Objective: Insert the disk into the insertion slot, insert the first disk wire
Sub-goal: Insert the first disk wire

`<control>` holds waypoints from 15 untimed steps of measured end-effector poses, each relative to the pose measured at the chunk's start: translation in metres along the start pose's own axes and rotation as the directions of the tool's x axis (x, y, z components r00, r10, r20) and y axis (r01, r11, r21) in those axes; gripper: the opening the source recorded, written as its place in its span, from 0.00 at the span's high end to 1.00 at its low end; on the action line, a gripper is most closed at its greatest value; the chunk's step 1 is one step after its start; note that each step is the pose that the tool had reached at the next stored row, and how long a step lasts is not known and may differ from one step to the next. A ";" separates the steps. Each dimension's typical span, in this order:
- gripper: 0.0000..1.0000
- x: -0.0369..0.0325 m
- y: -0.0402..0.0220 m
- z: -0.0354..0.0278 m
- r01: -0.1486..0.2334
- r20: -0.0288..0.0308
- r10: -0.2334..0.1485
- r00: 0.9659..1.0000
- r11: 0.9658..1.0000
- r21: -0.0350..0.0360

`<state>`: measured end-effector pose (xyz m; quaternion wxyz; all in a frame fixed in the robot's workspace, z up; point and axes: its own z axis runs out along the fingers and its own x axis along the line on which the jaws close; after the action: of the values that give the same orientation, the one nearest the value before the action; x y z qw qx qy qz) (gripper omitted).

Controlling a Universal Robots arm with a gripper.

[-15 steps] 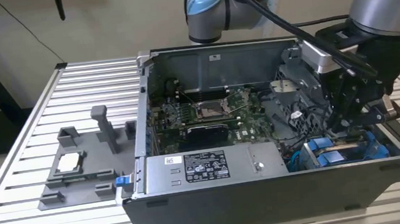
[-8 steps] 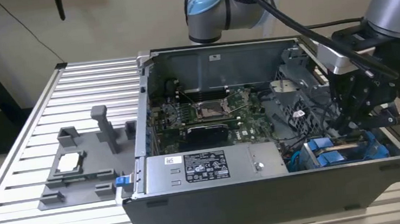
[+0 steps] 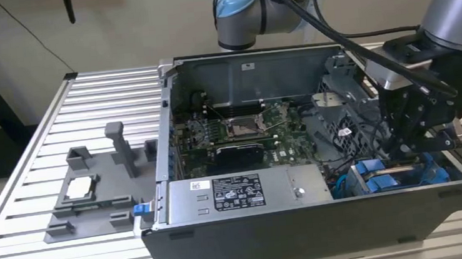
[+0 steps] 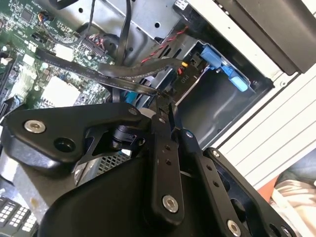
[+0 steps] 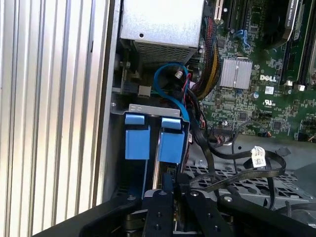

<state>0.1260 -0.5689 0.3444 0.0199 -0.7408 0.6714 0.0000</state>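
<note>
At the left of the exterior view we saw a grey moulded plastic fixture (image 3: 94, 198) lying on the ribbed aluminium table (image 3: 27, 185). Beside it, mid-frame, stood the open dark grey metal computer case (image 3: 307, 236), with the silver labelled power-supply box (image 3: 245, 190) along its near wall and the green motherboard (image 3: 240, 132) behind.

Toward the lower right, the black tool (image 3: 420, 138) hung over the insertion slot (image 3: 398, 174), a narrow dark metal bay with bright blue plastic clips. In the first wrist view those clips (image 5: 150, 138) sat upright in the bay, and a thin silver-grey edge between them looked to us like the disk (image 5: 155, 170), already seated; we could not be sure.

The tool's fingers (image 4: 165, 148) stood nearly together, and a flat black wire (image 4: 118, 71) ran up to their tips; whether they pinched it we could not tell.

We judged the wire step to be in hand. It would call for fine alignment of the connector with the drive's port among crowded cables (image 5: 237, 168).
</note>
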 end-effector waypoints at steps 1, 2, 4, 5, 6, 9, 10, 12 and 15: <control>0.84 0.0001 -0.0002 0.0008 -0.002 0.002 0.002 1.000 1.000 0.000; 0.84 0.0001 -0.0005 0.0015 -0.004 0.005 0.004 1.000 1.000 0.001; 0.84 0.0001 -0.0010 0.0021 -0.006 0.009 0.006 1.000 1.000 0.001; 0.84 0.0001 -0.0013 0.0023 -0.006 0.010 0.006 1.000 1.000 0.001; 0.84 0.0004 -0.0016 0.0024 -0.006 0.010 0.006 1.000 1.000 0.000; 0.84 0.0014 -0.0024 0.0031 -0.007 0.010 0.007 1.000 1.000 -0.001; 0.84 0.0021 -0.0024 0.0036 -0.007 0.010 0.007 1.000 1.000 -0.001; 0.84 0.0041 -0.0023 0.0053 -0.009 0.010 0.009 1.000 1.000 -0.001; 0.84 0.0066 -0.0021 0.0090 -0.012 0.013 0.012 1.000 1.000 -0.001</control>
<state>0.1290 -0.5750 0.3353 0.0239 -0.7367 0.6758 0.0052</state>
